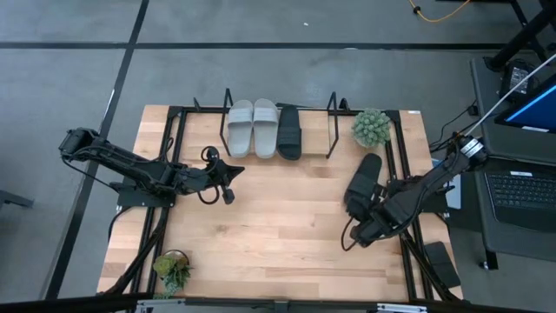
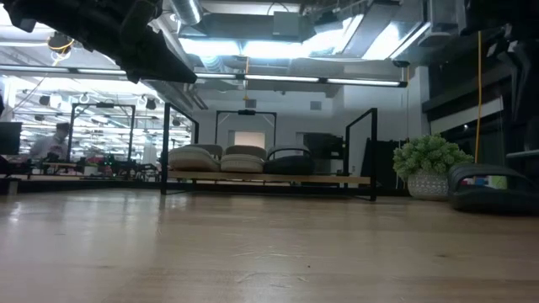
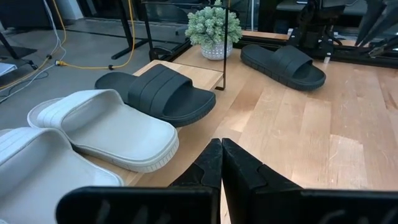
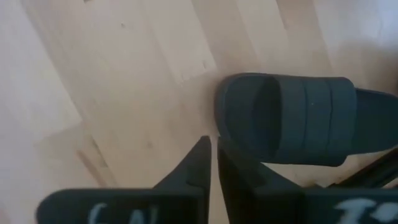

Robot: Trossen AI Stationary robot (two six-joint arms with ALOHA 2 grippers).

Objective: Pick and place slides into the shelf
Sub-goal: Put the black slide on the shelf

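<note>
On the wooden worktop (image 1: 287,235) in front of me, everything of the task is laid out. The shelf (image 1: 278,130) stands along the far edge, its black wire end loops upright over a light wooden base. In it lie three slides side by side: two grey slides (image 1: 253,127) toward my left end, touching each other, and a black slide (image 1: 289,132) just beside them. The stretch of shelf between that black slide and the right-end loop is bare.

The fourth slide (image 1: 363,183), also black, lies flat on the worktop, out of the shelf, near the right edge and close to a small potted plant (image 1: 371,127) that sits at the far right corner beside the shelf. A second, smaller plant (image 1: 174,269) stands at the near left corner.

My left arm reaches in from the left edge; my left hand (image 1: 228,181) sits in front of the shelf's left end, near it but not touching, its fingers (image 3: 239,171) pressed together and holding nothing. Its wrist view looks along the row of slides in the shelf.

My right hand (image 1: 354,232) hangs over the worktop just at the strap end of the loose black slide (image 4: 298,118), near but not gripping it. Its fingers (image 4: 193,165) are narrow, almost closed, with only a thin gap and nothing between them.
</note>
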